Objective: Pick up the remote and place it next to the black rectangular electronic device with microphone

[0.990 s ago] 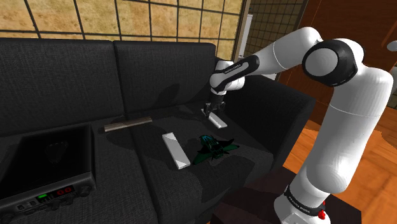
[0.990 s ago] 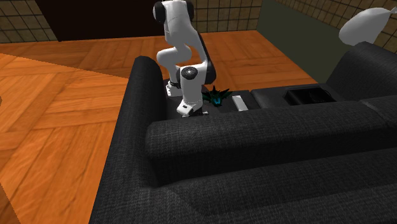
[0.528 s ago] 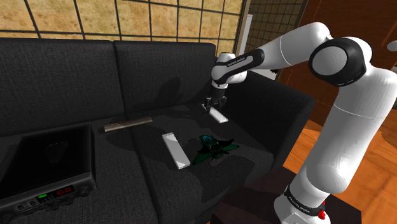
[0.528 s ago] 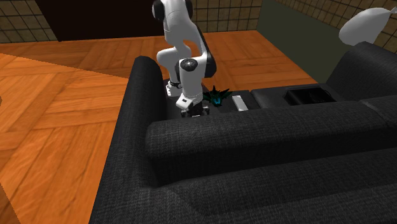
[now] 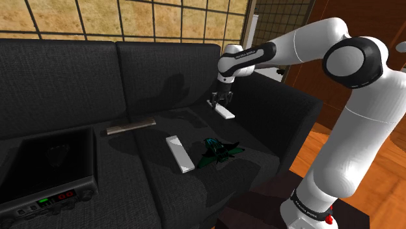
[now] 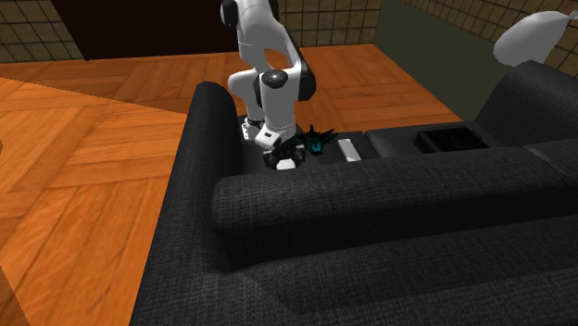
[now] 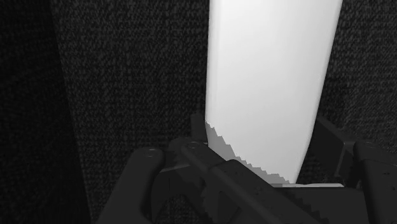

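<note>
black woven-cloth sofa [image 5: 78,71] | on its seat, from the shoulder view's left: black boxy device [image 5: 49,172] with small lights; thin flat grey strip [image 5: 131,126]; smooth white flat bar [image 5: 179,153]; spiky teal toy [image 5: 218,149] | near sofa's arm: black gripper [image 5: 220,101] clamped on long smooth white remote [image 5: 226,112] | wrist view: fingers [image 7: 337,149] press remote's sides | second exterior view: orange wood floor [image 6: 93,139] beside sofa

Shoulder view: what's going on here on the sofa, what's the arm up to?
The arm's gripper is shut on a white remote, holding it apparently just clear of the black sofa seat. The black device with the microphone lies at the shoulder view's lower left, so the remote is not yet beside it. A second white slab and a dark teal object lie between.
</note>
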Robot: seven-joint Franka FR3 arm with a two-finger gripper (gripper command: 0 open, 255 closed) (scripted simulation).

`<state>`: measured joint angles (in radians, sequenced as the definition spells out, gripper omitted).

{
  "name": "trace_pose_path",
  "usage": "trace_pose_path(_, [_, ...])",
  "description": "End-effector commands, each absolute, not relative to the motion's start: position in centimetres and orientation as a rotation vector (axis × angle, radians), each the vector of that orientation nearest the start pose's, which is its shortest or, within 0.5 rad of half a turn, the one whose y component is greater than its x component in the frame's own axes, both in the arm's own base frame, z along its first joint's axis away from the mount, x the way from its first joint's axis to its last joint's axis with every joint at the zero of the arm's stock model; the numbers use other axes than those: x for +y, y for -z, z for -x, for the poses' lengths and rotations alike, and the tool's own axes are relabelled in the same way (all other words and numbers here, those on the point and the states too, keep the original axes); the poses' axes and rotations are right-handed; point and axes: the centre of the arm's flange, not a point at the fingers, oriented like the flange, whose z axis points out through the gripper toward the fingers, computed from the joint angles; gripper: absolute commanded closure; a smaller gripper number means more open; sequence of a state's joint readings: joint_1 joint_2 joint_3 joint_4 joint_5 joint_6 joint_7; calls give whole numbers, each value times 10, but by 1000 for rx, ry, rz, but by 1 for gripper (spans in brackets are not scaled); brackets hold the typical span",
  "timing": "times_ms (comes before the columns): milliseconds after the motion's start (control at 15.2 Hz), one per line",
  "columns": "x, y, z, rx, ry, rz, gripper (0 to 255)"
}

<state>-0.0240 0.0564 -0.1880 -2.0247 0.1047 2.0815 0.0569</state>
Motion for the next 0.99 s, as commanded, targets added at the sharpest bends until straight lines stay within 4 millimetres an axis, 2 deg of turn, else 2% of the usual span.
trace_pose_path(0, [-113, -433, -552, 487, 12, 3022, 255])
trace_pose_path(792, [-113, -494, -552, 487, 12, 3022, 255])
trace_pose_path(924, [-86, -494, -552, 487, 12, 3022, 255])
